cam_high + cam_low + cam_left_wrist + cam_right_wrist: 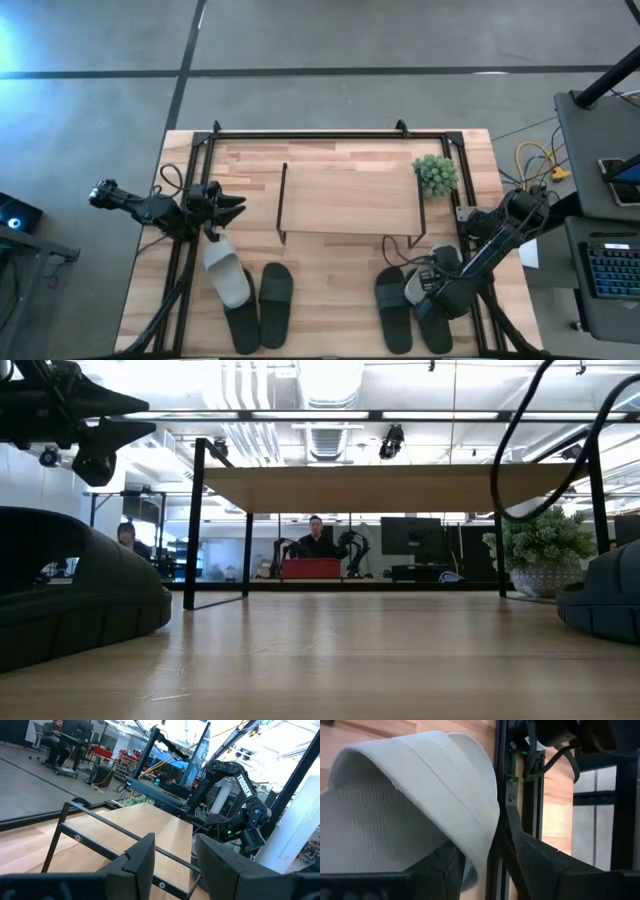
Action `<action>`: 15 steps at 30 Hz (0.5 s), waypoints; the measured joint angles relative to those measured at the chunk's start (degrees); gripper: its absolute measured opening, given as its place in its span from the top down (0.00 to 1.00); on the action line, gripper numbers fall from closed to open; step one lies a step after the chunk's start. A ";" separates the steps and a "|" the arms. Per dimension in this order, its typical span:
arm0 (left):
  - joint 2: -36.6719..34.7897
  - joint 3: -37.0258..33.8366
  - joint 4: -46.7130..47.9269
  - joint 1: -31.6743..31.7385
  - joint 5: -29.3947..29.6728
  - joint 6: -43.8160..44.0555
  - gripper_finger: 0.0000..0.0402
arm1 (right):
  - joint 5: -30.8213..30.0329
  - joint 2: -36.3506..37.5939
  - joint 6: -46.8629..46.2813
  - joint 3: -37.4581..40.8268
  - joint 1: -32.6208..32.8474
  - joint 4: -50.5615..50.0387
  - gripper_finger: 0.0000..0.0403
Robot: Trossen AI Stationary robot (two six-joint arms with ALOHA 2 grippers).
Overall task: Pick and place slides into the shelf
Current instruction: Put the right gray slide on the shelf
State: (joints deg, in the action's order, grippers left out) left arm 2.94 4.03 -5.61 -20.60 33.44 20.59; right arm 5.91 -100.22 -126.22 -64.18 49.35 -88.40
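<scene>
My right gripper (425,283) is low at the near right, fingers round the strap of a white slide (410,805), w/ black slides (395,300) beside it. My left gripper (228,207) hovers open, left of the shelf (350,197); another white slide (226,275) lies just near of it atop a black pair (274,290). Shelf top is bare.

The left tool (232,207) hangs with its fingers (142,857) parted and nothing between them. The right arm bends low, its tool (425,288) at its near end, fingers (540,857) apart.
</scene>
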 joint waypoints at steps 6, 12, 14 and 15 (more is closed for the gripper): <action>-0.04 0.00 0.01 0.00 0.02 -0.01 0.68 | -0.59 0.05 3.95 3.54 0.02 5.74 0.68; -0.06 0.00 0.00 0.00 0.01 0.01 0.68 | -2.33 0.20 4.88 4.48 0.02 5.85 0.79; -0.04 0.00 0.00 0.00 0.01 0.01 0.68 | -3.03 0.15 5.52 4.20 0.02 4.81 0.84; -0.04 0.00 0.00 0.00 0.01 0.01 0.68 | -3.15 0.11 5.72 3.98 0.02 4.35 0.87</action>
State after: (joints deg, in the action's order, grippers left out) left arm 2.90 4.03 -5.61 -20.60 33.45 20.60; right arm 2.76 -100.12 -120.51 -60.21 49.36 -84.05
